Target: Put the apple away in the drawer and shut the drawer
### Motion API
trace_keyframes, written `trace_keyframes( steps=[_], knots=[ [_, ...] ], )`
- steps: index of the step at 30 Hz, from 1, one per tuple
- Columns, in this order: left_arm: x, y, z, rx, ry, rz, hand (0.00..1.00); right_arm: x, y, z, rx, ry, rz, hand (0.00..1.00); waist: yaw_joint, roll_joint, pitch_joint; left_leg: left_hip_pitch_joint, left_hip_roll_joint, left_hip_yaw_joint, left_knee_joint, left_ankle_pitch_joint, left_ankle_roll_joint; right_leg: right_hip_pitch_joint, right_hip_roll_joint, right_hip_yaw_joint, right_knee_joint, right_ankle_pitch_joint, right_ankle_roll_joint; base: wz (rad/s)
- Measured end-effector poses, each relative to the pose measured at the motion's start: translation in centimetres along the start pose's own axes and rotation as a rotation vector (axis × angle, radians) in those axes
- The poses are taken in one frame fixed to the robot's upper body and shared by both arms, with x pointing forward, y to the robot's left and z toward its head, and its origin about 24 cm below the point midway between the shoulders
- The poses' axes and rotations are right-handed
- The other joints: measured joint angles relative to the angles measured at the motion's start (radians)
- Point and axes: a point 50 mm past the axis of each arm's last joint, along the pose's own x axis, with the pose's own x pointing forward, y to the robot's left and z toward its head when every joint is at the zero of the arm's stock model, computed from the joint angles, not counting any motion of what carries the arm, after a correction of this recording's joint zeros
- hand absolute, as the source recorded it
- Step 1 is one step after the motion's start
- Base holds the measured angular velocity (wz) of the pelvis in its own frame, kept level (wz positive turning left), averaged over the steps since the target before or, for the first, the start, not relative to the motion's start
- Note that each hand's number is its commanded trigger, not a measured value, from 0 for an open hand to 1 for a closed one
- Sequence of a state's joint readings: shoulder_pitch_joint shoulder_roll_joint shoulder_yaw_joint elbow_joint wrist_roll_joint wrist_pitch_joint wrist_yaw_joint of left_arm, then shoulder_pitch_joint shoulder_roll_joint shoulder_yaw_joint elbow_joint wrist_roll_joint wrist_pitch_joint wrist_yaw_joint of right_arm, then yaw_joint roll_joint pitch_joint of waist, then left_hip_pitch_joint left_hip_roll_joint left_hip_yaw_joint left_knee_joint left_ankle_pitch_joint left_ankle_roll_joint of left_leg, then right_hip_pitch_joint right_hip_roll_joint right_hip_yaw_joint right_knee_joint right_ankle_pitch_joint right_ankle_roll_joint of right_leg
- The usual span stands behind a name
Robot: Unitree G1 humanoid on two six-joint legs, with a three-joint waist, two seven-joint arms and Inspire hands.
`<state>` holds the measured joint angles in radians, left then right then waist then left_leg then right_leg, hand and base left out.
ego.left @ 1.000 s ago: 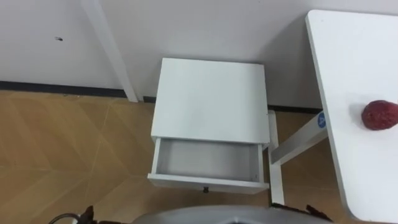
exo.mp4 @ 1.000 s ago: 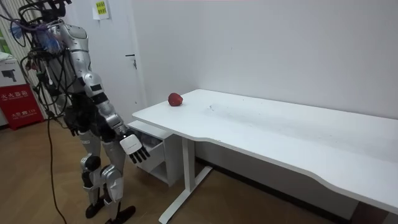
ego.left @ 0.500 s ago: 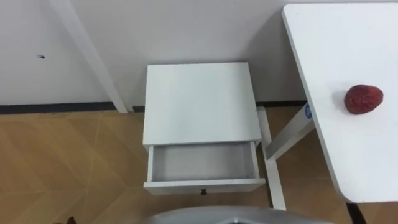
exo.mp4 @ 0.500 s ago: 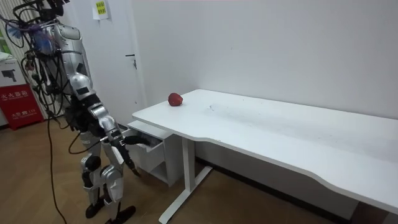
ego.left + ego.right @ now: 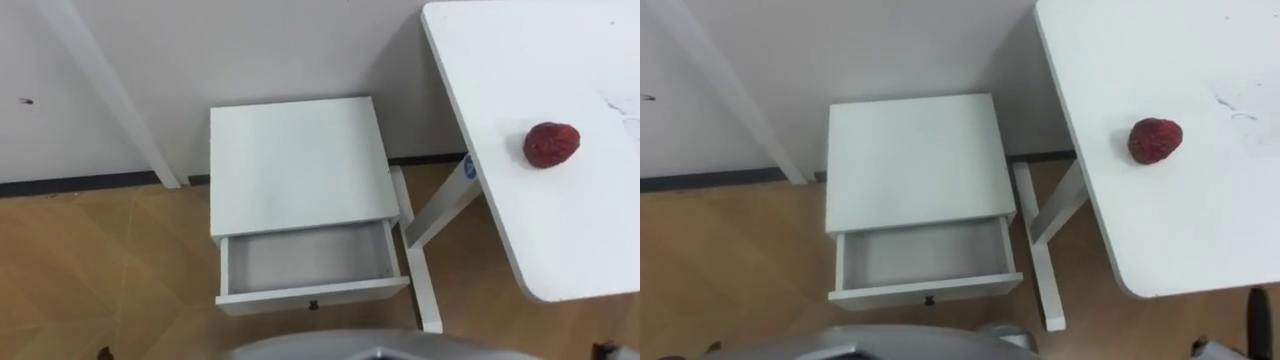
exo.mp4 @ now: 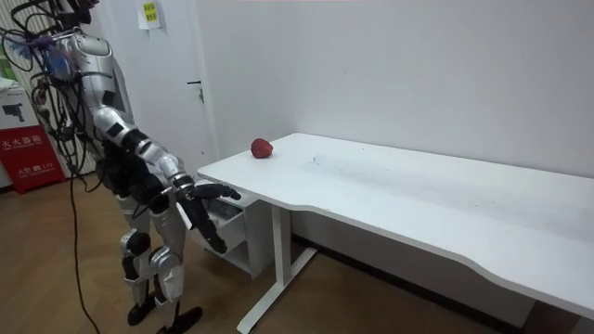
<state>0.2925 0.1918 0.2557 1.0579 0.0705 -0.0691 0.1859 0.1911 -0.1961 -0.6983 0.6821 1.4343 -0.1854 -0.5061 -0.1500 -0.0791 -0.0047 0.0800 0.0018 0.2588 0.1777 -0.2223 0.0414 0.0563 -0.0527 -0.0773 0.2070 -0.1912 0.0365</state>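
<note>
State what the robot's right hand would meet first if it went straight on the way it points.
Probably the end edge of the white table, just ahead of the right hand; depth is unclear.

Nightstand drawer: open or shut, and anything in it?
Open and empty: the drawer is pulled out of the nightstand, bare bottom showing; the apple lies on the table.

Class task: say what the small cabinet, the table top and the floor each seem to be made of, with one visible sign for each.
Cabinet: probably painted or laminated board; flat matt white faces, square edges.
Table top: likely white laminate on board; smooth, thin, with a rounded corner.
Floor: wood or wood-look laminate; brown grain in angled planks.
</note>
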Motion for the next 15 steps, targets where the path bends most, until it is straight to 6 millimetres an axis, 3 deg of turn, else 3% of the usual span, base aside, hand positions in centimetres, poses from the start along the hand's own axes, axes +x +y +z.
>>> trace_keyframes(
  steps=[8, 12, 15],
  knots=[
    [0.1, -0.1, 0.7, 0.012, -0.027, -0.021, 0.00, -4.6, 7.4, 3.5, -0.083, -0.320, 0.178, 0.00, -0.009, 0.015, 0.0028, -0.020, 0.000, 0.001, -0.002, -0.001, -0.003, -0.024, 0.004, 0.003, 0.002, 0.000, -0.001, -0.02],
    [0.1, -0.4, 1.0, 0.017, -0.035, -0.035, 0.00, -6.6, 9.1, 3.9, -0.237, -0.539, 0.238, 0.00, 0.011, 0.015, 0.0037, -0.019, 0.000, 0.004, -0.010, 0.000, -0.004, -0.025, 0.006, 0.005, 0.002, 0.000, -0.001, 0.00],
    [0.1, -0.8, 1.2, 0.039, -0.046, -0.051, 0.00, -7.6, 10.1, 3.6, -0.299, -0.608, 0.295, 0.00, 0.019, 0.017, 0.0032, -0.019, 0.000, 0.004, -0.011, 0.000, -0.004, -0.034, 0.006, 0.009, -0.001, 0.000, -0.001, 0.00]
  ],
)
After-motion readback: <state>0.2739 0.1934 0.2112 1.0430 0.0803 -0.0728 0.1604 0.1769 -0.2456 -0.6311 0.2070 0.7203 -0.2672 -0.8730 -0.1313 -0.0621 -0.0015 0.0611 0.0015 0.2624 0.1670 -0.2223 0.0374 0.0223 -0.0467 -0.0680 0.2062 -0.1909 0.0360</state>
